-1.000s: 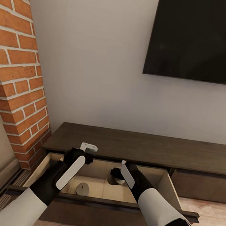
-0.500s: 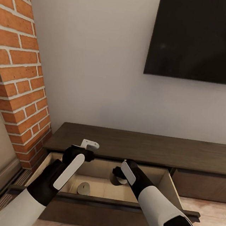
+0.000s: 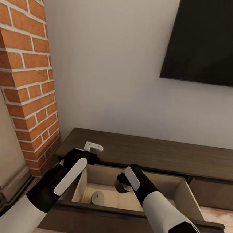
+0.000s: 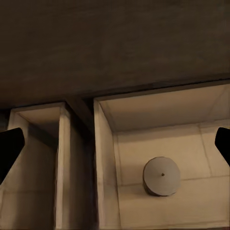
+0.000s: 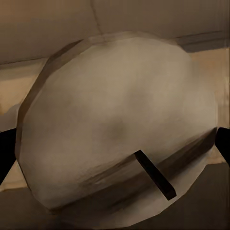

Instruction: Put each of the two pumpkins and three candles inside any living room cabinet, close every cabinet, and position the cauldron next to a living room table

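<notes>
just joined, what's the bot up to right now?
It is at the long dark cabinet under the wall TV, with one drawer pulled open. The right gripper is over the open drawer, holding a pale round candle with a dark wick between its fingers. Another candle already stands upright on the drawer floor. The left gripper hovers open above the drawer's back left corner, holding nothing. No pumpkin is in sight.

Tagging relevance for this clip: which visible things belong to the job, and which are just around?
Job: cabinet, open drawer, grey candle inside it, pale candle in right end effector.
Around: television, brick column.
</notes>
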Robot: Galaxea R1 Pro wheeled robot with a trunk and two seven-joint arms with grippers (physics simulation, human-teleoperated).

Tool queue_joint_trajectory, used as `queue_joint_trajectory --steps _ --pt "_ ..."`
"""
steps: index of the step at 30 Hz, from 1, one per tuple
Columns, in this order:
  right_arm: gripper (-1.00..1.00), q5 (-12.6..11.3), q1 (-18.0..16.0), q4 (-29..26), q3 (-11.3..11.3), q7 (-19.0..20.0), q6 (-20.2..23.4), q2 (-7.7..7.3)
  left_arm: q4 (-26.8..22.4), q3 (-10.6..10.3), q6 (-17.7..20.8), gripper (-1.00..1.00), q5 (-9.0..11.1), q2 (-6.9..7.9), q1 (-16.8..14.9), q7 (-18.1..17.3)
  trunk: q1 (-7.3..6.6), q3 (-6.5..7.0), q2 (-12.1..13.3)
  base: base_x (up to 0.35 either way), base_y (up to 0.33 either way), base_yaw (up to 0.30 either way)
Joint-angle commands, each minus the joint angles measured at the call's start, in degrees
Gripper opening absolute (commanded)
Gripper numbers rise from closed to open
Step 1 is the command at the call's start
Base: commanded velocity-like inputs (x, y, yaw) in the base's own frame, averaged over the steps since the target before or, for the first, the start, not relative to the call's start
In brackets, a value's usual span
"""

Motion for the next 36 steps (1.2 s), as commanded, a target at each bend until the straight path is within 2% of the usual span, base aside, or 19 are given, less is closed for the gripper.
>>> queue_joint_trajectory --steps 1,9,12,13,15,19,36 --pt "-1.00 -0.8 -0.1 -0.1 0.2 -2.1 0.0 0.00 -0.1 -0.1 0.1 1.00 0.6 0.01 0.0 0.6 0.01 -0.06 0.0 0.164 0.123 0.000" --pt "-1.00 -0.9 -0.1 0.0 0.0 -6.9 0.4 0.00 -0.5 0.0 0.1 1.00 0.6 0.01 0.0 0.6 0.01 -0.06 0.0 0.050 0.038 0.000" --pt "-1.00 -1.4 -0.1 0.0 -0.1 -9.7 2.5 0.00 -0.5 0.0 0.1 1.00 0.6 0.01 0.0 0.6 0.01 -0.06 0.0 0.005 0.101 0.000" --pt "-1.00 -2.2 -0.1 0.0 -0.1 -10.4 3.3 0.00 -0.5 0.0 0.1 1.00 0.6 0.01 0.0 0.6 0.01 -0.06 0.0 0.002 0.199 0.000" --pt "-1.00 -3.8 -0.1 0.0 -0.1 -11.0 3.9 0.00 -0.5 0.0 0.1 1.00 0.6 0.01 0.0 0.6 0.01 -0.06 0.0 0.002 0.168 0.000" --pt "-1.00 -5.5 -0.1 0.0 -0.2 -11.5 4.6 0.00 -0.5 0.0 0.1 1.00 0.6 0.01 0.0 0.6 0.01 -0.06 0.0 0.002 0.078 0.000" --pt "-1.00 -5.9 -0.1 0.5 -0.4 -14.4 4.9 0.00 -0.8 -0.1 0.1 1.00 0.5 0.01 0.0 0.6 0.01 -0.06 0.0 0.066 0.056 0.000"
